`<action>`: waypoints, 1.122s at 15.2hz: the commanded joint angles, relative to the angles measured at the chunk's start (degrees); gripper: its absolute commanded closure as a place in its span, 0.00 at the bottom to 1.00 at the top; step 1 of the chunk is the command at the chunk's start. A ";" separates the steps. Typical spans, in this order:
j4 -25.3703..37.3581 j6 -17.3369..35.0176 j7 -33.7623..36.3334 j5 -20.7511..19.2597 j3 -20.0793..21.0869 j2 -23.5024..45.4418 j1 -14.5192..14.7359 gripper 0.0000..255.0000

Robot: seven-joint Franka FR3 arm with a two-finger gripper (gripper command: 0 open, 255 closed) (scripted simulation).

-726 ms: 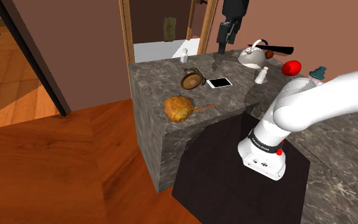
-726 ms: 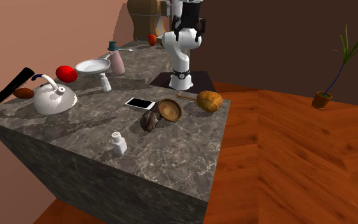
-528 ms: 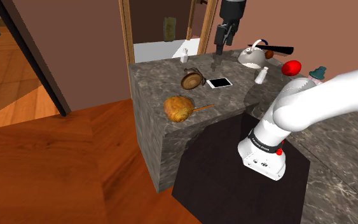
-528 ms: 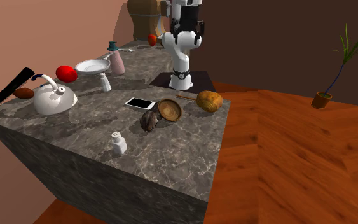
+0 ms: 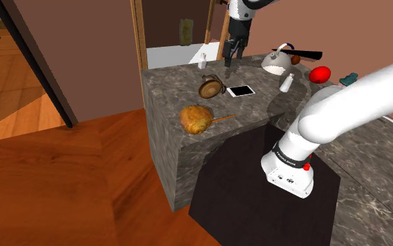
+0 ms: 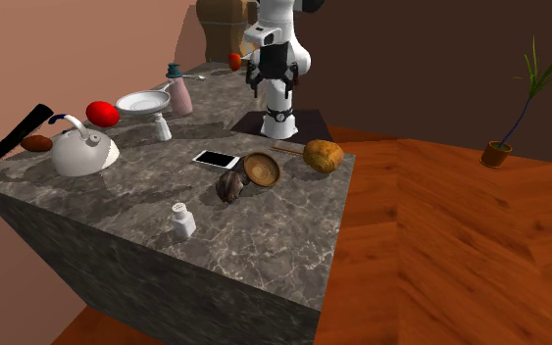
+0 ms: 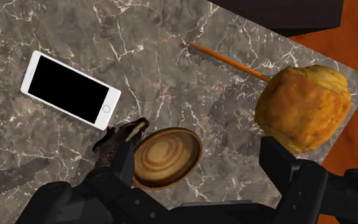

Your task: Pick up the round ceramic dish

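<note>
Where the shoulder view shows the gripper high over the counter, the round brown dish lies below, at the phone's left in that view. Second exterior view — arm raised, hand pointing down. Wrist view — fingers spread wide; best to straddle the rim before descending.

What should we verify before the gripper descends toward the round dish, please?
1. Fingers apart: ok, the gripper is open.
2. Alignment: ok, the round brown dish lies between the fingers in the wrist view.
3. Grasp height: not ok, the gripper hangs well above the counter.
4. Finger clearance: not ok, a dark lump sits right beside the dish's rim.
5. Phone and bread roll apart from the dish: ok.
6. Dish lying flat: not ok, it sits tilted.
</note>
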 commanded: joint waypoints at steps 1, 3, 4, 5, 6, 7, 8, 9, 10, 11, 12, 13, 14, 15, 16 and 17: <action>0.06 3.59 -0.07 -0.01 -0.97 3.47 -0.57 0.00; 0.51 6.90 -0.49 0.02 -2.12 7.14 -1.20 0.00; 0.84 8.50 -0.73 0.09 -2.69 9.03 -1.49 0.00; 1.25 10.06 -0.99 0.22 -3.25 10.96 -1.78 0.00; 1.73 11.57 -1.27 0.40 -3.81 12.93 -2.05 0.00; 2.28 13.05 -1.58 0.63 -4.35 14.93 -2.32 0.00; 2.90 14.47 -1.91 0.92 -4.87 16.96 -2.57 0.00; 3.60 15.84 -2.28 1.27 -5.39 19.01 -2.82 0.00; 4.36 17.15 -2.68 1.68 -5.88 21.08 -3.07 0.00; 5.19 18.41 -3.11 2.16 -6.35 23.18 -3.32 0.00; 6.09 19.61 -3.57 2.71 -6.79 25.30 -3.59 0.00; 7.06 20.74 -4.07 3.31 -7.19 27.43 -3.87 0.00; 7.32 21.02 -4.20 3.48 -7.27 27.97 -3.96 0.00; 6.99 21.80 -4.25 3.55 -7.28 28.42 -3.96 0.00; 6.67 22.58 -4.30 3.63 -7.29 28.88 -3.97 0.00; 6.36 23.36 -4.35 3.72 -7.30 29.36 -3.97 0.00</action>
